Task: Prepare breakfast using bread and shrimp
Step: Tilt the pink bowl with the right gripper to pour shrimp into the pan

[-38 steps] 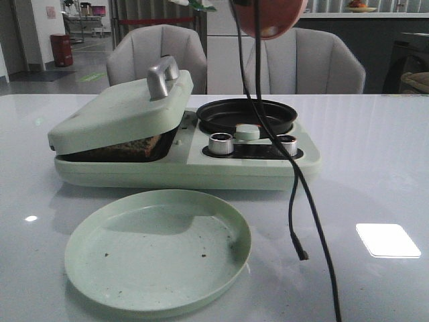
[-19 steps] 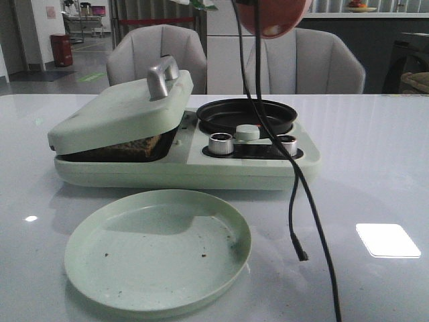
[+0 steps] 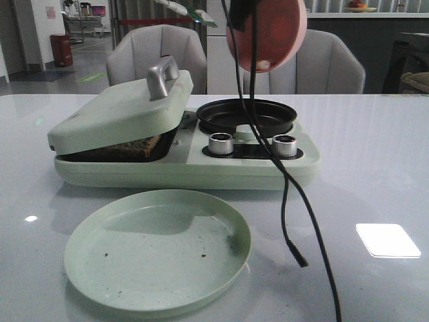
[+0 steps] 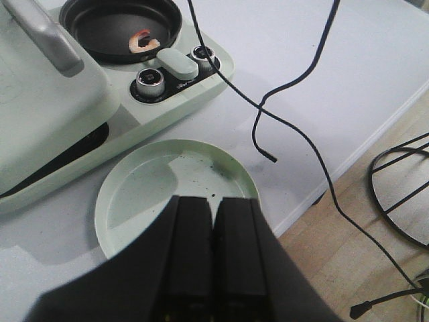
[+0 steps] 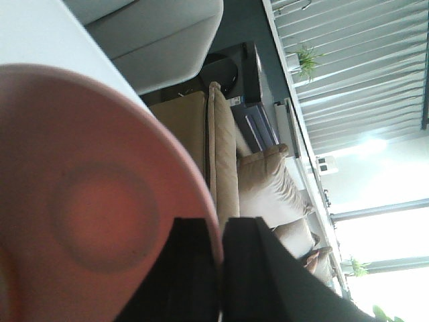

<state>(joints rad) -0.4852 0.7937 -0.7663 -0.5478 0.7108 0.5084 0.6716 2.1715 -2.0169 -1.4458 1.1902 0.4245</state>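
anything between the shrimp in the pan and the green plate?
Partly. The shrimp lies in the black pan; the appliance's knobs and front edge sit between it and the green plate. A black cable dangles beside that path. The plate holds only crumbs.

The table [image 3: 375, 154] is white, smooth and very shiny. The green plate [image 3: 157, 249] looks like dull plastic with small dark crumbs on it. The cooker [image 3: 188, 168] is smooth pale green plastic, with a shiny metal handle [image 3: 163, 75] and shiny metal knobs [image 3: 221, 143]. Its round pan [image 3: 246, 115] is black and a little glossy. The pink bowl [image 3: 267, 33] looks smooth. The chairs [image 3: 155, 57] look like soft grey cloth.
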